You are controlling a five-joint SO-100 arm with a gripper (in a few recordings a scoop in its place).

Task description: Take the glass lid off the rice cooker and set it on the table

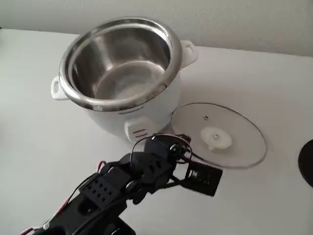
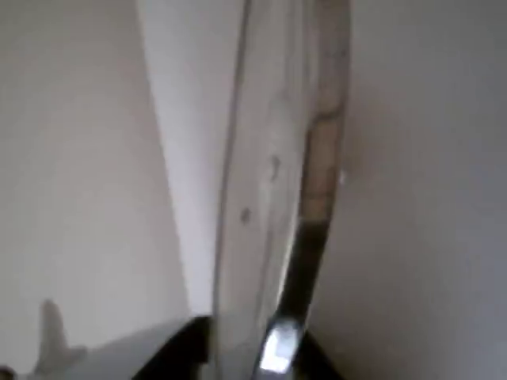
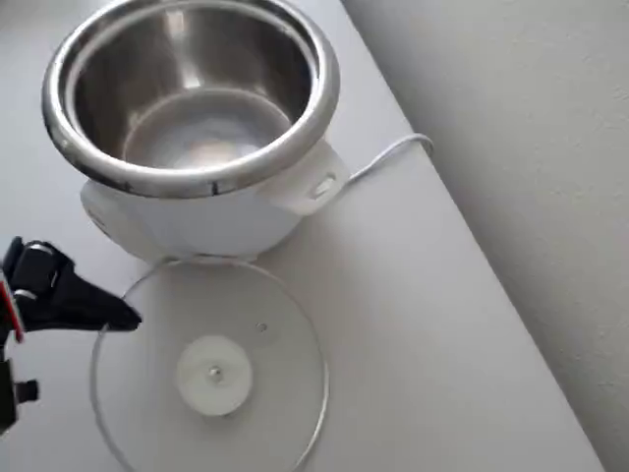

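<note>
The glass lid (image 2: 277,182) runs edge-on up the frame — steel rim bright — against the white table (image 2: 87,198).

White power cord (image 3: 388,157) over the far edge, pale wall (image 1: 244,19) behind, dark round object (image 1: 307,164) at the fixed view's right edge

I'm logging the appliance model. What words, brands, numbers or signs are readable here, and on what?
Small dark print on the rice cooker, below the steel rim: too blurred to read.
Red marks on its front switch: stripes only, no legible characters.
The glass lid: no text visible.
</note>
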